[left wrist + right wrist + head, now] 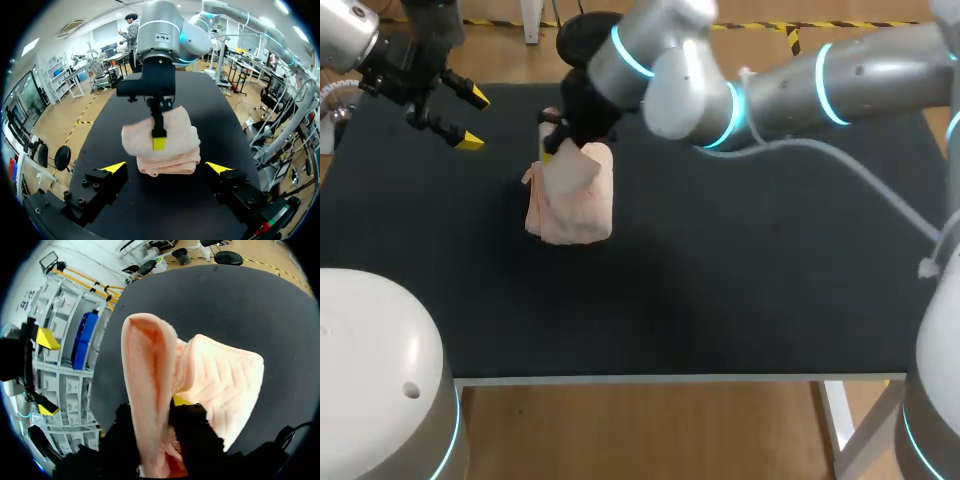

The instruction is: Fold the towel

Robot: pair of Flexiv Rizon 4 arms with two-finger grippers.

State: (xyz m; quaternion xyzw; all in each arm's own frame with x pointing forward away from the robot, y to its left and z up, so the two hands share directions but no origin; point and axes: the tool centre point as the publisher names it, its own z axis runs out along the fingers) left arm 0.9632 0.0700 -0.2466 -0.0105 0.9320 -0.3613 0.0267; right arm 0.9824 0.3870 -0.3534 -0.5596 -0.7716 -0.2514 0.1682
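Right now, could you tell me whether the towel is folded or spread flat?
Folded, loosely: the towel sits on the table in stacked layers, while the right tool pinches one raised fold.

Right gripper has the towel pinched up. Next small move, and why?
Probably carry the right gripper across and lower its fold onto the rest. It is shut on a raised fold of the towel, whose remainder lies bunched on the table; the left gripper hangs open, apart.
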